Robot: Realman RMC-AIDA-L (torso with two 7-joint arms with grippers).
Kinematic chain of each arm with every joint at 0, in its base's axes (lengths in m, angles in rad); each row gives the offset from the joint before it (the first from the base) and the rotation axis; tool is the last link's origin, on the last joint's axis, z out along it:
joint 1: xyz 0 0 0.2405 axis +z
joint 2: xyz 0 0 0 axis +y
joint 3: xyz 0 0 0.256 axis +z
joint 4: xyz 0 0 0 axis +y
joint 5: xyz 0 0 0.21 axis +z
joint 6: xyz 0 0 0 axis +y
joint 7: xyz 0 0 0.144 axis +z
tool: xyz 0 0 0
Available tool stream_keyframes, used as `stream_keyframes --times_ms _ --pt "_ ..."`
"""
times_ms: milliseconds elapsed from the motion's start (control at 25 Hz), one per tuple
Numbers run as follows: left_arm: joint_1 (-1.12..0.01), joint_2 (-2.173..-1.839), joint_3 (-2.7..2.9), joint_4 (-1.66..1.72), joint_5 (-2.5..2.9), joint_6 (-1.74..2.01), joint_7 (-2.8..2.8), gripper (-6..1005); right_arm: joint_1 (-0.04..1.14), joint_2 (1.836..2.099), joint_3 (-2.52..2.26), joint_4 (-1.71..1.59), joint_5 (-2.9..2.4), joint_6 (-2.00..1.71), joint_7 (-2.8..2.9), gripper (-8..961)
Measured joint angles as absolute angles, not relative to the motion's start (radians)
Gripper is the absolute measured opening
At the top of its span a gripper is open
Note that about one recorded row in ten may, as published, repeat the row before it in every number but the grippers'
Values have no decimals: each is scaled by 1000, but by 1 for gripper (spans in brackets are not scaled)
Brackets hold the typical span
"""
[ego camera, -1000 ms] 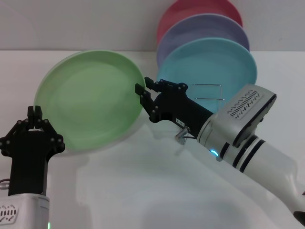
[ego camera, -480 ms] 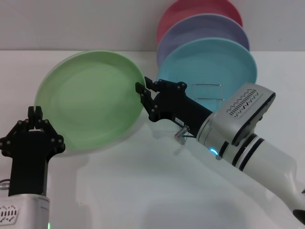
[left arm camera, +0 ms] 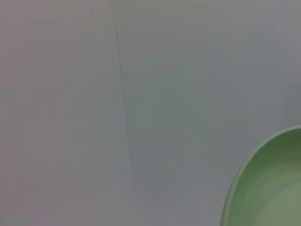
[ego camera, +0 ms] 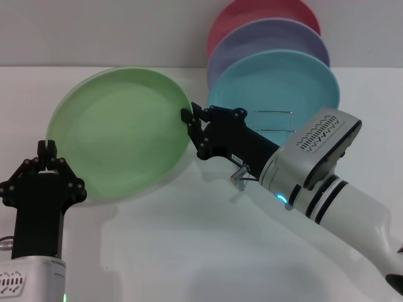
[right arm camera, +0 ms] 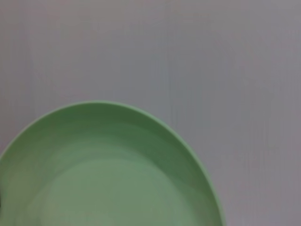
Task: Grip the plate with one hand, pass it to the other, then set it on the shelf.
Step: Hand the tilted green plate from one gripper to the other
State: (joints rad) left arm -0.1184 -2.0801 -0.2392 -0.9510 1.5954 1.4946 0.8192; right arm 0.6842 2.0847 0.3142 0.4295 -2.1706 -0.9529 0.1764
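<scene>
Right claw clenched on green plate rim, holding it tilted above table, beside wire shelf. Left claw closed, at plate's left rim.

The right gripper, clamped on the green plate, stays in place and closes slightly tighter; the plate keeps the same tilt.
</scene>
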Motion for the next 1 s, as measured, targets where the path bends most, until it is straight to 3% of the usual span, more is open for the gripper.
stream_keyframes --times_ms 760,1000 --pt "-120 -2080 -239 -949 1594 1493 818 69 683 2085 305 433 -2172 -953 176 126" --pt "-119 -2080 -239 -949 1594 1493 817 70 681 2085 305 433 -2172 -955 176 80"
